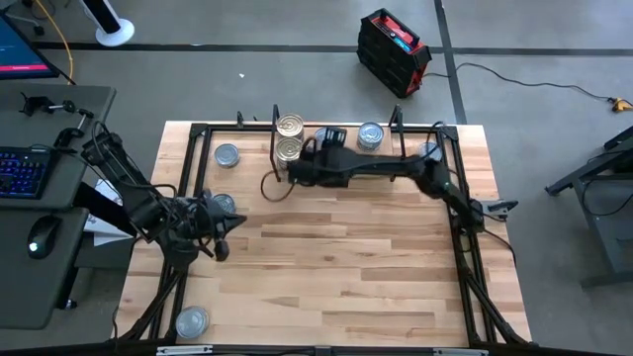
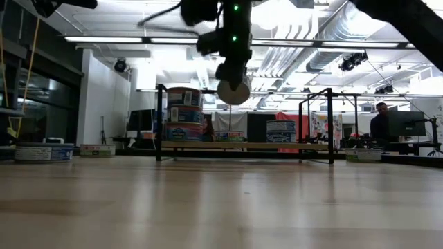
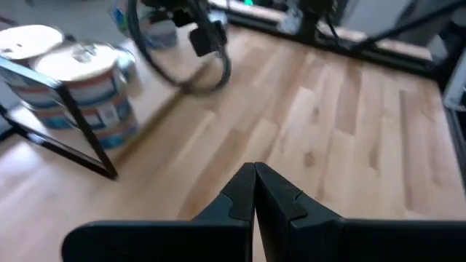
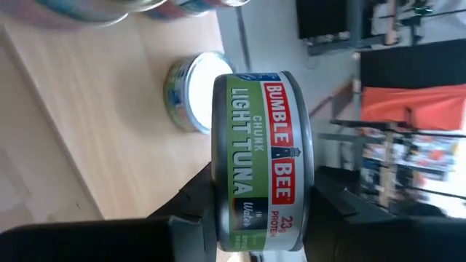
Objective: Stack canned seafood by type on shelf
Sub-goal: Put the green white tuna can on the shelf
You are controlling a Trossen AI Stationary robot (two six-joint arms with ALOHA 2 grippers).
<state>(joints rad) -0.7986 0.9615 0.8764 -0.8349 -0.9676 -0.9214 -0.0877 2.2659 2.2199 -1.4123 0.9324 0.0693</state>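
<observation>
While right tool [image 4: 255, 225] grips tin [image 4: 258, 156], shelf [image 2: 242, 146] holds stacks

Overhead view straight down on table [image 1: 336, 267]; low view level across it; wrist views close.

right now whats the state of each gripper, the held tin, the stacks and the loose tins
right gripper: shut on the tuna tin, raised above the shelf
tuna tin: held on edge, off the shelf
left gripper: shut, empty, over the table's left side
shelf: standing at the table's far edge
gold-lid stacks: two, upright on the shelf
silver tin: flat on the shelf
tin near front-left corner: flat on the table
</observation>
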